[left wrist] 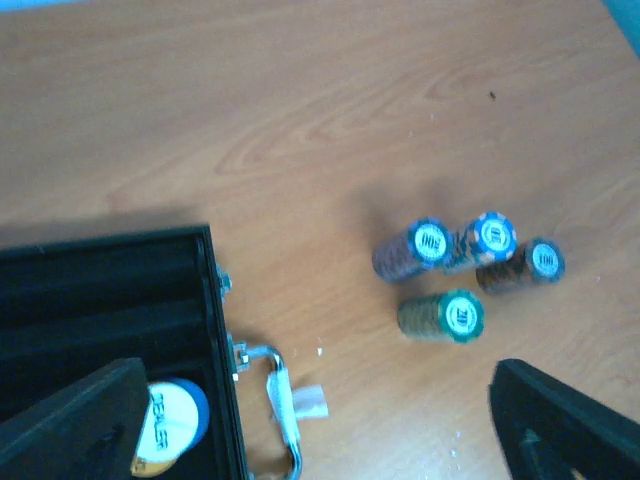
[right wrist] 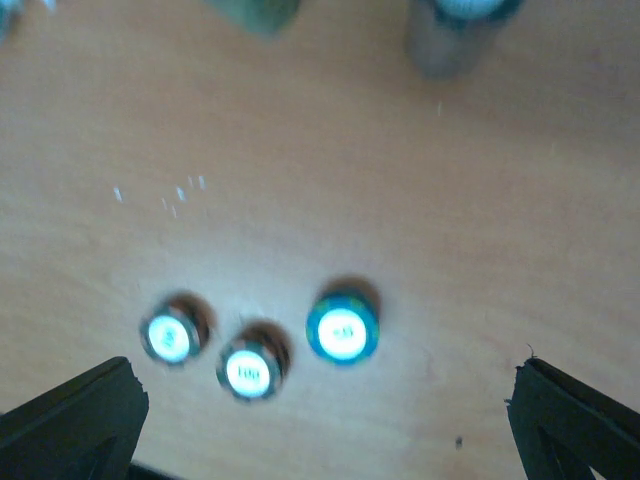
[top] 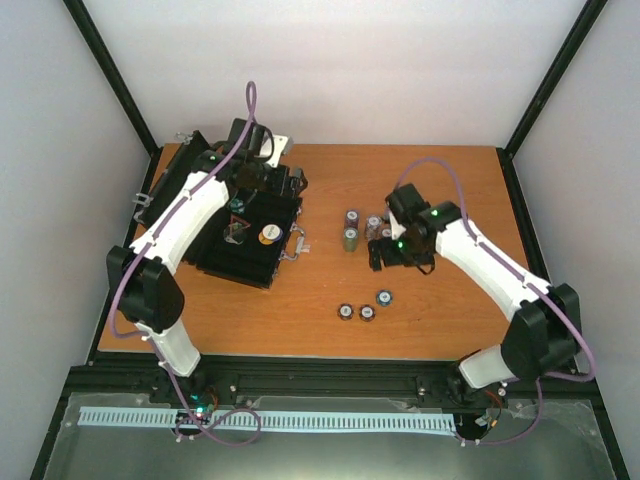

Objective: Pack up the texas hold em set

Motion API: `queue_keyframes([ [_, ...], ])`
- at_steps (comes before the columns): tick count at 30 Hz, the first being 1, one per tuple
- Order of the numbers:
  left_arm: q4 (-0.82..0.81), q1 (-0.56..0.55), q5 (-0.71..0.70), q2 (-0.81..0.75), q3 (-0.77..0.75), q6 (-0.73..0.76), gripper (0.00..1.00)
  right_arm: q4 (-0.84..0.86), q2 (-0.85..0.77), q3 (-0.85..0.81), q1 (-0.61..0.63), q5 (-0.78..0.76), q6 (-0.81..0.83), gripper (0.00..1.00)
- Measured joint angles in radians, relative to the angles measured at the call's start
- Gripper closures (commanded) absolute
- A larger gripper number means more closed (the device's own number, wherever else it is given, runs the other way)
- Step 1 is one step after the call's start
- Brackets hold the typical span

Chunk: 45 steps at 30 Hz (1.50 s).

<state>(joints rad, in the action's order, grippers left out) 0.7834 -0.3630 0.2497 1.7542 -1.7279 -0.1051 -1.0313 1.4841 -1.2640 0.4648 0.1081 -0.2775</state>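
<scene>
Poker case (top: 240, 255) lies open on the table's (top: 430, 320) left; chip stacks (top: 351, 228) sit outside it.
Left wrist: left tool (left wrist: 315, 375) spread and empty, a dealer disc (left wrist: 170, 420) in the case. Right wrist: right tool (right wrist: 322, 380) spread over three low stacks (right wrist: 248, 372).

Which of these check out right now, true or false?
1. The black case lies open. True.
2. A dealer disc sits inside it. True.
3. The right gripper grips a chip stack. False: it is open and empty, over three short chip stacks.
4. Every chip is packed. False: four taller chip stacks also sit on the table.
5. The left gripper holds the disc. False: it is open and empty.
</scene>
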Motion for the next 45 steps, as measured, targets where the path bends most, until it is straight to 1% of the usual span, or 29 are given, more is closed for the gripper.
queue_keyframes([
  [5, 0.007, -0.005, 0.010, -0.068, 0.116, -0.037, 0.00, -0.027, -0.122, 0.168, 0.046, -0.019, -0.037, 0.00],
  [8, 0.010, -0.003, 0.010, -0.085, 0.121, -0.057, 0.00, -0.027, -0.156, 0.236, 0.056, -0.019, -0.051, 0.00],
  [15, -0.002, -0.003, 0.040, -0.094, 0.113, -0.126, 0.00, 0.040, -0.153, 0.332, 0.072, -0.002, -0.084, 0.02],
  [21, -0.003, -0.003, 0.053, -0.094, 0.112, -0.174, 0.00, 0.129, -0.091, 0.357, 0.074, 0.015, -0.102, 0.04],
  [28, -0.006, -0.003, 0.048, -0.102, 0.112, -0.187, 0.00, 0.203, 0.018, 0.358, 0.085, 0.011, -0.114, 0.07],
  [35, -0.005, -0.003, 0.047, -0.103, 0.112, -0.180, 0.00, 0.235, 0.080, 0.357, 0.089, -0.006, -0.139, 0.17],
  [45, 0.002, -0.003, 0.047, -0.103, 0.113, -0.157, 0.01, 0.253, 0.141, 0.356, 0.092, -0.017, -0.155, 0.20],
])
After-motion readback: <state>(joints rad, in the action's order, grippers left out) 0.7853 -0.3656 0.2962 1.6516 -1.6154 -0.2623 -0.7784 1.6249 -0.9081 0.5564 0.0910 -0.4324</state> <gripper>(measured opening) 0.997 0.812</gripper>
